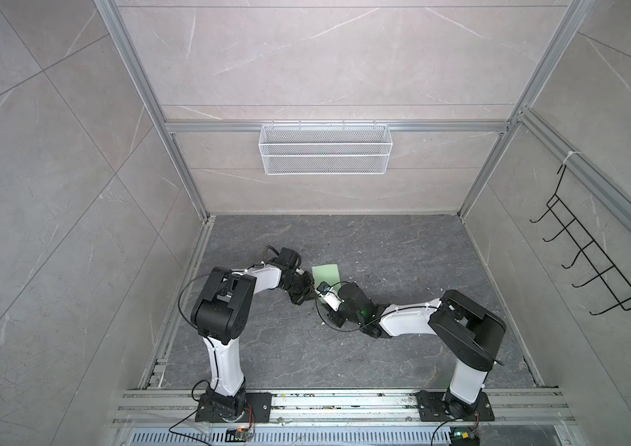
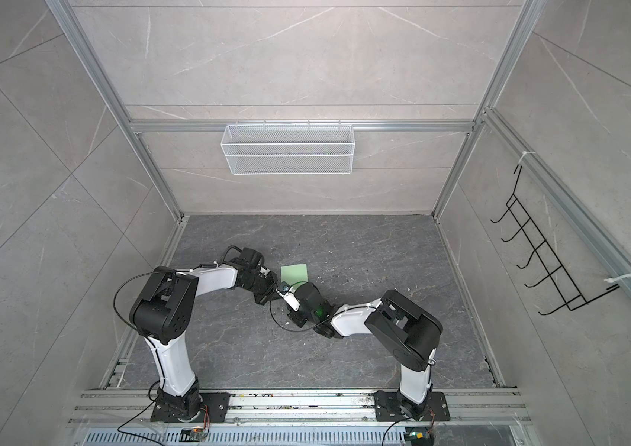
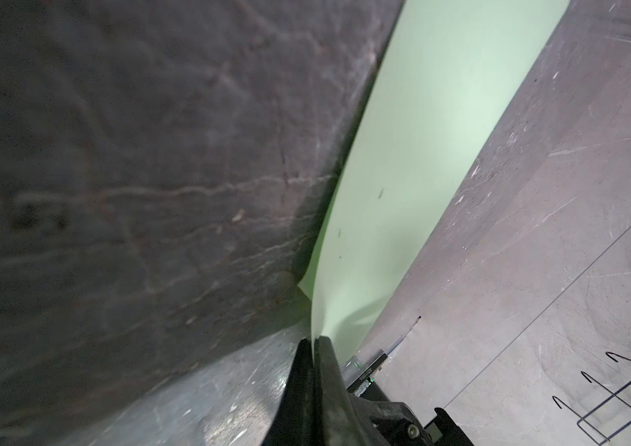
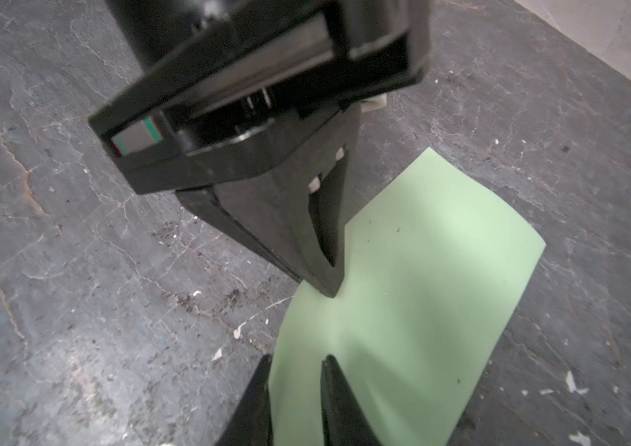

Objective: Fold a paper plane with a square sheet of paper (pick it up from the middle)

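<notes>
Where the dark stone table (image 1: 402, 247) spreads below the walls, we count two arms, both bent low toward its middle. The left arm (image 1: 263, 276) reaches in from the left and the right arm (image 1: 406, 322) stretches across from the right. One wire basket (image 1: 325, 148) hangs on the back wall and one hook rack (image 1: 592, 262) on the side wall. We see one square sheet of paper (image 4: 422, 289), pale green, near the table's middle, its gripped edge raised off the stone. The left gripper (image 3: 313, 340) is pinched tight on that edge. The right gripper (image 4: 296, 361) stands narrowly apart, the sheet's edge in the gap, unclamped.
</notes>
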